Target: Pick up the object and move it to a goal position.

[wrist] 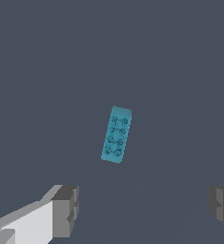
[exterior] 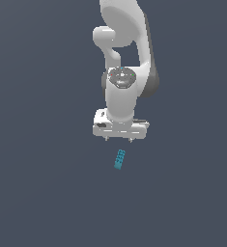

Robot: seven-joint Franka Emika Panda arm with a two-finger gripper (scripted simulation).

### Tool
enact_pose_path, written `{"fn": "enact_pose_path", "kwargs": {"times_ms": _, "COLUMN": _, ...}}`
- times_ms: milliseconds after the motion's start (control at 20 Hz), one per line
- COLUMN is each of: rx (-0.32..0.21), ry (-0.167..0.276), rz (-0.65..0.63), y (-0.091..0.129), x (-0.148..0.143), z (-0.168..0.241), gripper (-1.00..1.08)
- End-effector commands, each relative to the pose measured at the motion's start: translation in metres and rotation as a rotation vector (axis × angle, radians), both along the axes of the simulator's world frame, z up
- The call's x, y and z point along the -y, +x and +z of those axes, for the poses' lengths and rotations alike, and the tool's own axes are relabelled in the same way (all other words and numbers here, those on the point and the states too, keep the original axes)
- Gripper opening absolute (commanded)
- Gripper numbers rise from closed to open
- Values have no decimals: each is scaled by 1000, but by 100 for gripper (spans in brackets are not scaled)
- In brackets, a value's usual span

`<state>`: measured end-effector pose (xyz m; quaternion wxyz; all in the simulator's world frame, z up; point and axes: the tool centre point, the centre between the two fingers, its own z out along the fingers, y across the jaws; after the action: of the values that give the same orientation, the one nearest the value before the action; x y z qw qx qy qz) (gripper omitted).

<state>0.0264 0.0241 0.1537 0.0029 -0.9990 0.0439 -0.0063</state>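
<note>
Brick (exterior: 120,159): small teal-blue, studs up, lying free on plain dark floor (exterior: 37,202), nearest camera in exterior view, long axis slightly tilted. Nothing touching it.

Gripper (exterior: 119,140): just beyond brick, clear of it, pointing down, jaws spread wide, empty. Wrist view: brick (wrist: 116,134) ahead of fingers (wrist: 66,209), not between them.

Step judged: approach, grasp not begun. Next: centre over brick, align jaws across short sides, descend, close.

Arm (exterior: 122,58) rises farther back.

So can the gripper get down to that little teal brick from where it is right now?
Probably yes. The gripper hangs open, apart from the teal brick, which lies alone with nothing between. The fingers stand wide of it.
</note>
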Motion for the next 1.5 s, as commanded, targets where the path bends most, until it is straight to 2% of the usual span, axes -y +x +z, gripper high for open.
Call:
{"fn": "enact_pose_path", "kwargs": {"times_ms": 0, "rx": -3, "ry": 0, "rz": -39, "y": 6, "x": -2, "z": -14, "gripper": 100}}
{"fn": "enact_pose_path", "kwargs": {"times_ms": 600, "rx": -12, "ry": -3, "rz": -207, "y": 27, "x": -10, "z": -75, "gripper": 100}}
{"fn": "enact_pose_path", "kwargs": {"times_ms": 1100, "rx": -14, "ry": -4, "rz": -219, "y": 27, "x": -10, "z": -86, "gripper": 100}}
{"fn": "enact_pose_path", "kwargs": {"times_ms": 1450, "rx": -14, "ry": -4, "rz": -222, "y": 27, "x": -10, "z": -120, "gripper": 100}}
